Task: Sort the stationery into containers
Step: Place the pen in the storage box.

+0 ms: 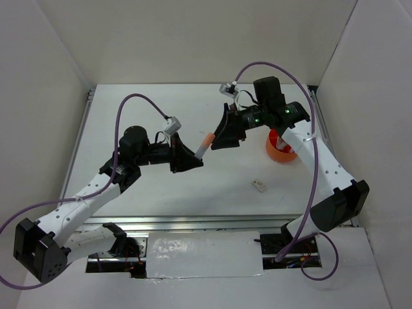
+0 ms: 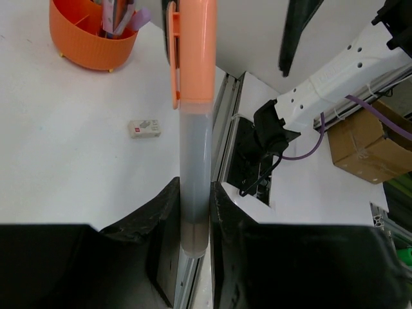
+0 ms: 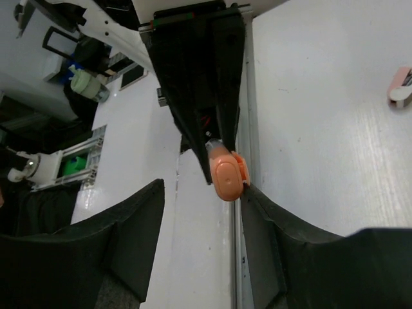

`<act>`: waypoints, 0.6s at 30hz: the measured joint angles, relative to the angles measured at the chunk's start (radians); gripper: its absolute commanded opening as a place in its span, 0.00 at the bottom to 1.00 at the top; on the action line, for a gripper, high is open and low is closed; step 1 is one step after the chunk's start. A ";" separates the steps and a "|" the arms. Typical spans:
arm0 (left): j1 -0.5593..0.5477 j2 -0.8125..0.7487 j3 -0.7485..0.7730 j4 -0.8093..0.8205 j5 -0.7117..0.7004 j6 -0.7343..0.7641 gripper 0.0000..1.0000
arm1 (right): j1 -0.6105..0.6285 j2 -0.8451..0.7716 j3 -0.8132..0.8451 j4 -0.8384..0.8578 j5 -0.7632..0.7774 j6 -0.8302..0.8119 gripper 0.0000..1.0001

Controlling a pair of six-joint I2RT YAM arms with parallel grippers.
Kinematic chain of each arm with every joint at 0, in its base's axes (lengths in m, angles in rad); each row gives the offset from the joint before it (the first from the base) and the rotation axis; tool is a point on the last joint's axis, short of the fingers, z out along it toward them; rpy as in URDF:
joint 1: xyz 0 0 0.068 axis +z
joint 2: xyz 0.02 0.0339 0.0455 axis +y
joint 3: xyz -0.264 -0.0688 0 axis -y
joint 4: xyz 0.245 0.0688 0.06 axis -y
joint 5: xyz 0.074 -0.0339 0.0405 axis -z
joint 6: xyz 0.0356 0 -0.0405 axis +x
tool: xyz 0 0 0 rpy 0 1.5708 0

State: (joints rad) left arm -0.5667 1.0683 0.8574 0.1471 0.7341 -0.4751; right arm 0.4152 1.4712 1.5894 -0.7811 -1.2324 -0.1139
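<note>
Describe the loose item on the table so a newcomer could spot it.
Find the orange tub at the right of the table. Just toward the near edge lies a small white block, flat and alone; unlike the orange-capped pen, nothing holds it.

White table (image 1: 161, 109): orange tub (image 1: 281, 150), eraser (image 1: 259, 186)

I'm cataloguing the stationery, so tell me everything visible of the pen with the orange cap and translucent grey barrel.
The orange-capped pen has a smooth peach-orange plastic cap with a side clip over a translucent grey barrel. Capped and held above the white table, its barrel end is clamped between the left gripper's black fingers. Its cap end pokes between the right gripper's open jaws, close beside one finger; contact is unclear.
</note>
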 measured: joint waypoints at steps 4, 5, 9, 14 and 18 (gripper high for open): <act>0.011 0.007 0.000 0.022 0.031 -0.008 0.00 | 0.001 -0.001 -0.005 0.006 -0.004 -0.002 0.45; 0.010 0.007 0.000 0.024 0.032 -0.008 0.00 | 0.001 -0.002 -0.010 0.010 -0.006 0.005 0.46; 0.008 0.008 0.000 0.027 0.033 -0.008 0.00 | 0.002 -0.008 -0.031 0.047 -0.016 0.051 0.54; 0.004 0.007 -0.005 0.040 0.031 -0.026 0.00 | 0.008 -0.012 -0.044 0.098 -0.021 0.109 0.55; -0.002 0.007 -0.005 0.041 0.030 -0.029 0.00 | 0.018 -0.012 -0.044 0.119 -0.012 0.129 0.56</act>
State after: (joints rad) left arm -0.5682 1.0756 0.8524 0.1883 0.7639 -0.5041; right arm 0.4328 1.4593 1.5455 -0.6617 -1.2446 0.0151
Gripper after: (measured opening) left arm 0.313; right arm 0.552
